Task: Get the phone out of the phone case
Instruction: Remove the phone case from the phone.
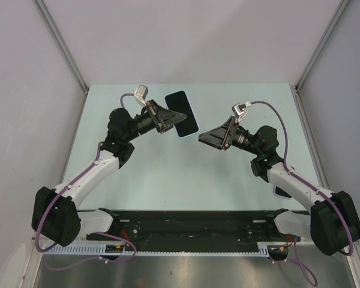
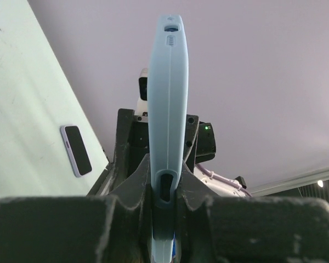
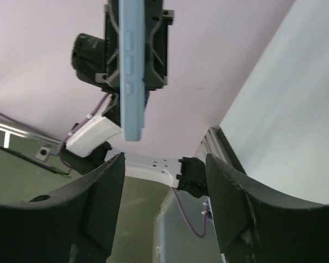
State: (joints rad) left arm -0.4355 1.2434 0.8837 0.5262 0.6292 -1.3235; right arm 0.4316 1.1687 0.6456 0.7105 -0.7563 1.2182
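My left gripper (image 1: pixel 167 118) is clamped on the phone case (image 2: pixel 168 98). It pinches one long side of the light blue shell across its thickness and holds it up off the counter (image 1: pixel 168 180), toward the far middle of the scene. From my left wrist I see the case edge-on, standing straight out between my fingers with a port cut-out just above the pinch. From above, a dark glossy face fills the blue rim from edge to edge. I take that to be the phone (image 1: pixel 181 113), so it looks to me as though it is not yet out, though I cannot see the seam well enough to say whether any corner has begun to lift. My right gripper (image 3: pixel 165 192) is spread wide with nothing in it. It sits just to the near right of the case's corner, close but not touching, and from that wrist the case's button edge shows beyond my fingertips rather than between them. By my reckoning the lifting and presenting is done and the real work is left: getting hold of the rim or pushing on the back so the phone comes free. My left wrist also shows a dark slab with a pale edge (image 2: pixel 77 150) lying flat on the counter over by my right arm, and I cannot tell what it is.
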